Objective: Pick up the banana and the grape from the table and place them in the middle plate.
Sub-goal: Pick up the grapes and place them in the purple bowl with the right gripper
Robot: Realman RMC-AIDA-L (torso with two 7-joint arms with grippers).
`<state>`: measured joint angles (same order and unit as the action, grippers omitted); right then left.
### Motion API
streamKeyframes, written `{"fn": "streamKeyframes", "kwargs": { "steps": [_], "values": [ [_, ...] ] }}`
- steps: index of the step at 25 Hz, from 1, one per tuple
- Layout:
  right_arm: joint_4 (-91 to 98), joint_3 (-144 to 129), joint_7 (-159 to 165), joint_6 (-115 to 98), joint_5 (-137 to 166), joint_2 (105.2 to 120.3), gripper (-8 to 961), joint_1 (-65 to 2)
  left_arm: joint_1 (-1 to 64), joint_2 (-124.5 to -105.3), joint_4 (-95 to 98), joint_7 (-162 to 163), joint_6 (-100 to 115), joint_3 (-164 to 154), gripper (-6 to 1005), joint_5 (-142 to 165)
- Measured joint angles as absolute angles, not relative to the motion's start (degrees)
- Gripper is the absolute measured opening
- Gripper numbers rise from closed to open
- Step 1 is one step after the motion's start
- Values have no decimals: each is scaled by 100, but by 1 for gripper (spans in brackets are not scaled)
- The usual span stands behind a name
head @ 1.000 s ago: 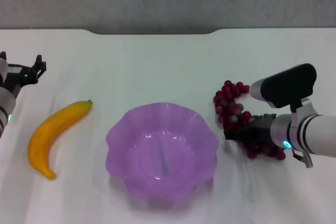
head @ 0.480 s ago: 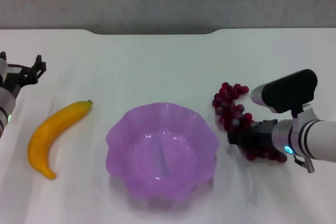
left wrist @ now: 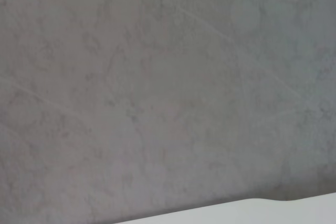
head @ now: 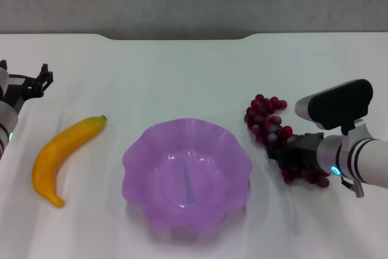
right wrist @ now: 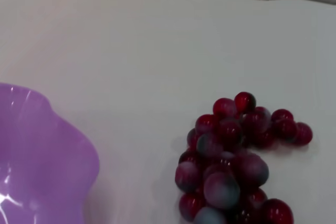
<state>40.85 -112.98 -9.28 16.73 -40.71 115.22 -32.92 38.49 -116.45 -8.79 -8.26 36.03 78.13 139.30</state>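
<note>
Showing one banana (head: 62,156), one grape (head: 273,133), one middle plate (head: 139,150).

banana (head: 60,156): orange-yellow, dark green stem tip | grape (head: 267,125): glossy dark red-purple | middle plate (head: 139,150): translucent light purple | counter (head: 182,77): plain white

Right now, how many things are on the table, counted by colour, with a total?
Orange-yellow: 1, the banana
Dark red-purple: 1, the grape bunch, with the right tool at its near end
Light purple: 1, the middle plate, empty
Total: 3 on the table
The left tool sits parked at the table's far left edge.
</note>
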Motion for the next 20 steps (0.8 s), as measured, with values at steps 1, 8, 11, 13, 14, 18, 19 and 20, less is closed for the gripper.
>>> {"fn": "streamKeyframes", "kwargs": {
  "steps": [1, 8, 11, 13, 14, 18, 19, 20],
  "values": [
    [4076, -11298, -931, 1645, -4065, 11522, 658, -3285, 3849, -11645, -879, -826, 3603, 7813, 891, 13931],
    [3972, -11301, -933, 1623, -4049, 11522, 598, -3318, 3853, -11645, -879, -826, 3603, 7813, 891, 13930],
    [3962, -11304, -933, 1586, -4040, 11522, 574, -3324, 3856, -11645, -879, -826, 3604, 7813, 891, 13930],
    [3957, -11304, -933, 1568, -4040, 11522, 558, -3324, 3857, -11645, -879, -826, 3603, 7813, 890, 13930],
    [3956, -11304, -933, 1567, -4040, 11522, 550, -3325, 3859, -11645, -879, -826, 3603, 7813, 890, 13930],
    [3955, -11303, -933, 1558, -4036, 11522, 529, -3328, 3866, -11645, -879, -826, 3603, 7813, 890, 13930],
    [3954, -11302, -932, 1554, -4034, 11522, 524, -3328, 3866, -11645, -880, -826, 3603, 7813, 890, 13930],
    [3954, -11302, -932, 1545, -4034, 11522, 519, -3329, 3867, -11645, -881, -826, 3603, 7813, 890, 13930]
  ]
}}
